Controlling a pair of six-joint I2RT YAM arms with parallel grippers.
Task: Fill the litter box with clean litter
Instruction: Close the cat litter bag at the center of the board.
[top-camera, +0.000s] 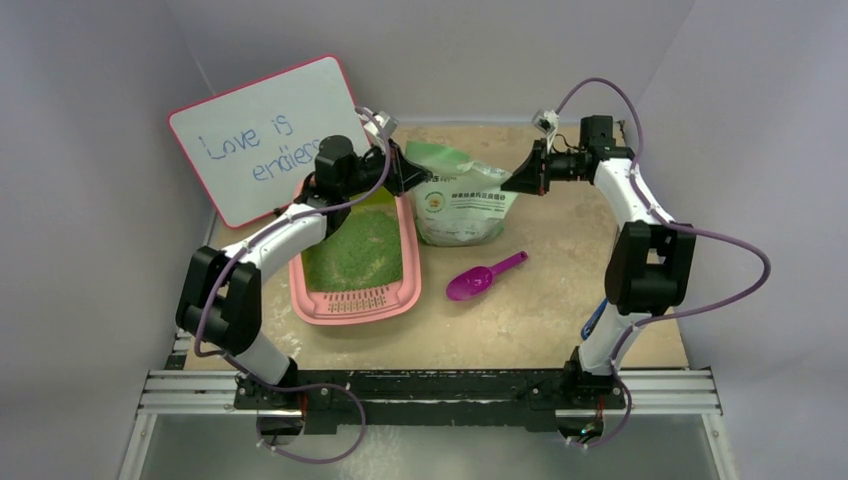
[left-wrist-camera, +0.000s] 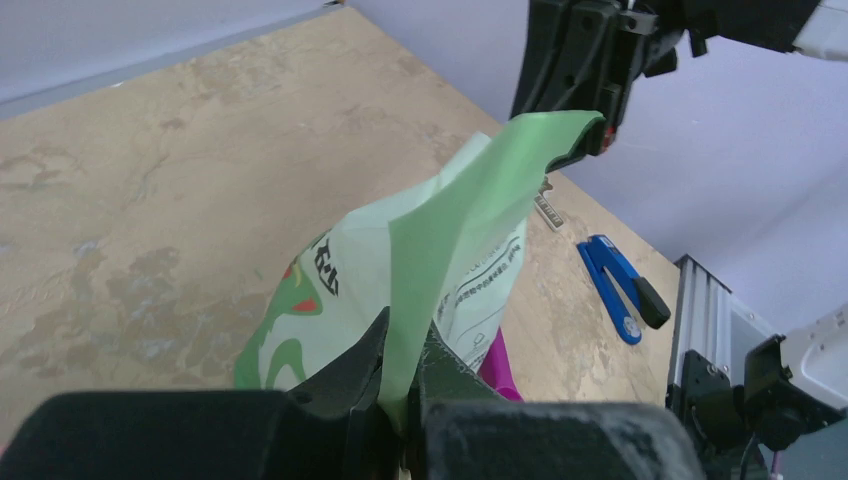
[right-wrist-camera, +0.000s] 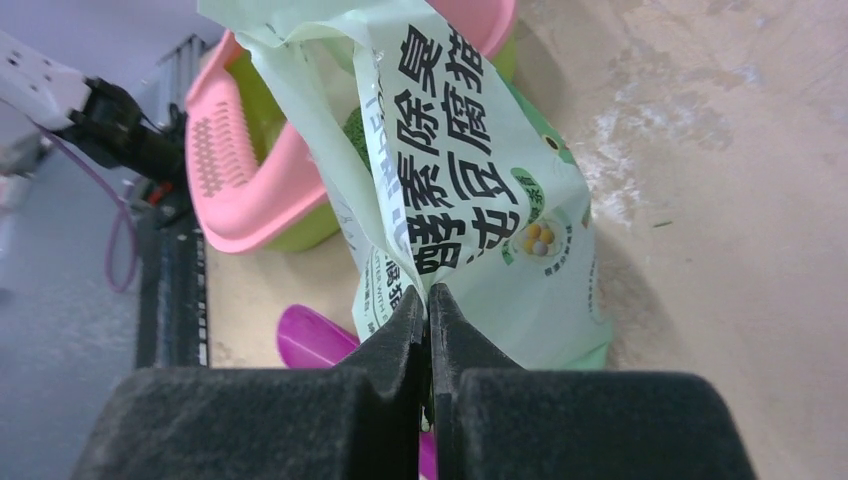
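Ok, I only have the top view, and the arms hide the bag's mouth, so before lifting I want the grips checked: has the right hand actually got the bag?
Observer: Yes. In the right wrist view the right hand is pinched shut on the bag at its printed edge.
Operator: And the left hand?
Observer: The left hand is shut on a plain green fold of the bag's top.
Operator: What's the blue thing beside the right arm's base?
Observer: It looks like a blue stapler, lying flat on the table, apart from the bag.
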